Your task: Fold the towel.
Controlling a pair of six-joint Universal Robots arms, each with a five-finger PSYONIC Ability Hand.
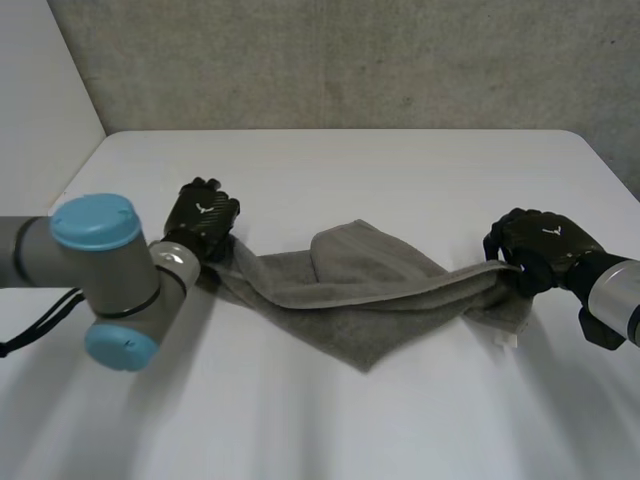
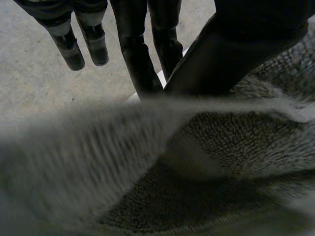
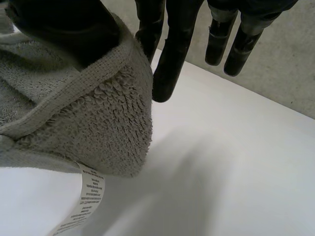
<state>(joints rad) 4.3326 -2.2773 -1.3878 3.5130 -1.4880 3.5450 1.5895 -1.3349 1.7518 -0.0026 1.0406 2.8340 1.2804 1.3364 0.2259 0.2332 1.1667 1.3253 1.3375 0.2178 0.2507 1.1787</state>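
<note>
The left hand [image 1: 203, 218] is clamped on one end of a grey terry-cloth towel [image 1: 370, 290]. In the left wrist view its thumb [image 2: 231, 54] presses the cloth against two fingers [image 2: 142, 73], and the other fingers stand straight and free. The right hand [image 1: 538, 245] pinches the opposite end the same way. In the right wrist view the hem wraps over its thumb, and a white care label [image 3: 83, 199] hangs from the corner just below.

The towel's upper edge runs nearly taut between the hands. The rest sags in a loose triangle onto the white table [image 1: 400, 170], with one flap doubled over near the middle.

The step in hand looks like spreading the towel before a fold. To do it well, both hands should probably rise together and level, with even tension along the edge so the doubled flap falls open. A pull that is too wide could slip the hem out of either pinch.
</note>
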